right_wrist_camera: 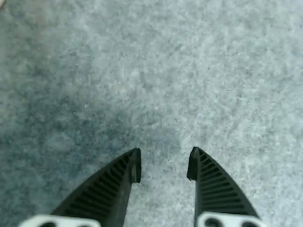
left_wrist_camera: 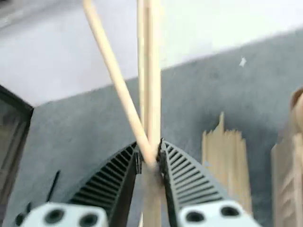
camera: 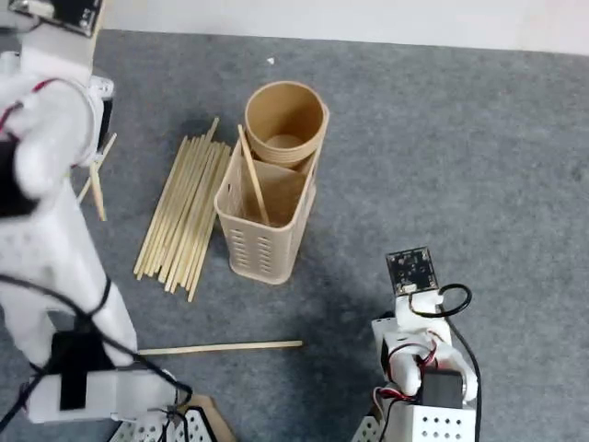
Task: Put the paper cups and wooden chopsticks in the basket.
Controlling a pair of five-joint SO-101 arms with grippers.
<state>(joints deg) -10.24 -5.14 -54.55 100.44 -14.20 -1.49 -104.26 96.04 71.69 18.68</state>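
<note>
Pinching a few chopsticks (left_wrist_camera: 149, 71), left gripper (left_wrist_camera: 150, 158) clamped tight at upper left, right gripper (right_wrist_camera: 163, 165) parted, holding nothing, lower right, paper cup (camera: 285, 120) in basket (camera: 258, 253), centre.

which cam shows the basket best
The high view: the whole basket is seen from above, with a paper cup and one chopstick in it. The left wrist view catches a strip of its wall; the right wrist view faces carpet.

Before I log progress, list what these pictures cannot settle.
Left wrist view: how many chopsticks the left gripper grips; they blur and overlap.
High view: whether the paper cup is single or a nested stack; seen from above.
Left wrist view: basket, cut off by the edge.
</note>
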